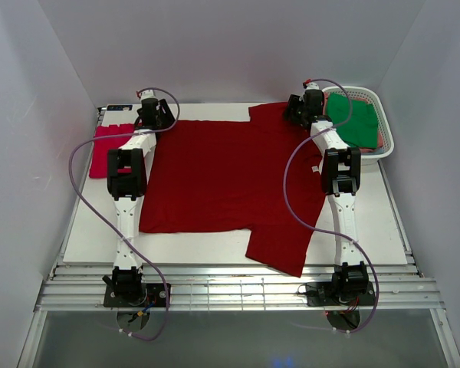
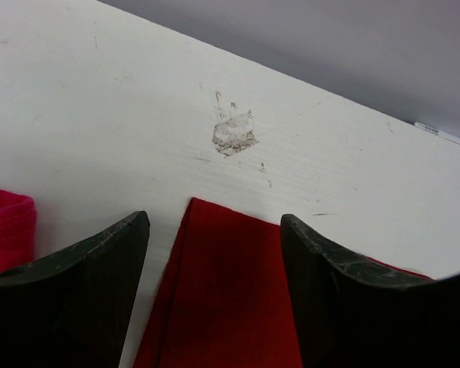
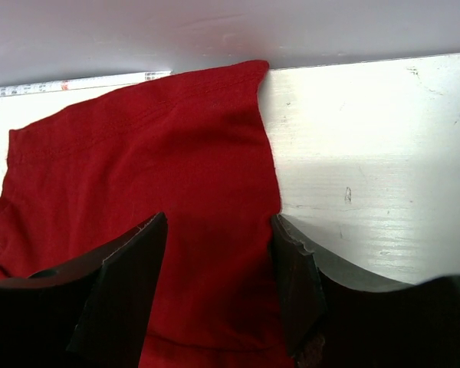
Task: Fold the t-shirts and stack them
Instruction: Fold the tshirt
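Note:
A large dark red t-shirt (image 1: 222,176) lies spread flat on the white table (image 1: 368,230), one sleeve hanging toward the near edge. My left gripper (image 1: 149,116) is at its far left corner. In the left wrist view the left gripper (image 2: 215,221) is open, its fingers either side of a folded corner of dark red cloth (image 2: 230,291). My right gripper (image 1: 303,109) is over the far right sleeve and stands open (image 3: 218,220) astride the sleeve's edge (image 3: 153,153). A pinkish-red t-shirt (image 1: 103,149) lies folded at the left. A green t-shirt (image 1: 356,119) lies in the basket.
The white slotted basket (image 1: 385,138) stands at the table's far right corner, next to the right wrist. Grey walls close in the table at the back and both sides. A scuffed patch (image 2: 234,136) marks the table beyond the left fingers.

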You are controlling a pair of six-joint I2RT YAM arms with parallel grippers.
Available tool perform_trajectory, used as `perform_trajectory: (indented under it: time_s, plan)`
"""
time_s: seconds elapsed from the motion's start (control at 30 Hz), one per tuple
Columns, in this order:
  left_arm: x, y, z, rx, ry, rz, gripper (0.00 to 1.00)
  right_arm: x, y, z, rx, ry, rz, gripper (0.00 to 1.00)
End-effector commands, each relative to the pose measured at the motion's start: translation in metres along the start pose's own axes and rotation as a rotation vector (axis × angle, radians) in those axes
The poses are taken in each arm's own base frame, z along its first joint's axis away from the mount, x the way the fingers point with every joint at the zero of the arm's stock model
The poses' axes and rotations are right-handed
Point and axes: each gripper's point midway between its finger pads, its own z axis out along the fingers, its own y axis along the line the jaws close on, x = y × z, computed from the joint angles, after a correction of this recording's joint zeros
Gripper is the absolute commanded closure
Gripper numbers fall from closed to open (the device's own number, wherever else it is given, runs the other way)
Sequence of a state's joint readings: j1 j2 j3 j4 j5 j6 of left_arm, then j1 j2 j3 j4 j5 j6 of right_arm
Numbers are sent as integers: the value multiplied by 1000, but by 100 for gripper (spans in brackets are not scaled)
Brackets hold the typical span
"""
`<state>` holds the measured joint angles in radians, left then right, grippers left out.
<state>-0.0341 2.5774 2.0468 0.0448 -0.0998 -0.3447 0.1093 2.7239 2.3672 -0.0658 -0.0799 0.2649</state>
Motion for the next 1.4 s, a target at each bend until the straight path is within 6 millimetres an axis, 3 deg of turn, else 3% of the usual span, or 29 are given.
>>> perform_trajectory:
  time_s: [0.0, 0.17, 0.27, 0.3, 0.5, 0.53, 0.67, 0.9, 1.0, 1.03, 1.1, 1.13, 1.23, 1.27, 1.37]
  plan:
    - [40, -18, -12, 19, 135, 43, 22, 3, 3, -3, -12, 23, 27, 37]
    - [41, -17, -9, 10, 141, 48, 27, 3, 5, -4, -19, 27, 34, 37]
    - [40, -19, -9, 14, 138, 53, 37, 7, 4, -4, -19, 38, 39, 37]
    - [41, -18, -9, 13, 141, 53, 44, 6, 5, -5, -20, 35, 41, 37]
    - [44, -19, -6, 8, 145, 61, 64, 7, 4, -4, -17, 37, 46, 36]
    - [43, -17, -6, 1, 142, 61, 74, 7, 4, -4, -17, 34, 52, 36]
    - [46, -15, -4, -8, 146, 62, 91, 6, 5, -2, -18, 29, 71, 36]
    - [39, -16, -5, -21, 126, 52, 99, 2, 2, 1, 5, 6, 102, 46]
    - [25, -17, -8, -26, 99, 44, 100, -6, 6, 0, -9, -25, 106, 58]
    - [20, -18, -9, -26, 86, 41, 100, 4, 5, 0, -14, -9, 108, 62]
    - [3, -23, -14, -24, 48, 37, 100, -19, 16, -6, -44, -83, 93, 74]
    - [-4, -23, -15, -22, 28, 36, 100, -18, 17, -7, -50, -86, 87, 78]
    - [-25, -28, -19, -15, -12, 34, 100, -43, 28, -14, -66, -147, 40, 84]
    - [-36, -32, -20, -8, -32, 30, 100, -46, 29, -16, -68, -155, 36, 91]
    - [-49, -36, -22, 3, -56, 11, 100, -68, 37, -29, -84, -210, 28, 92]
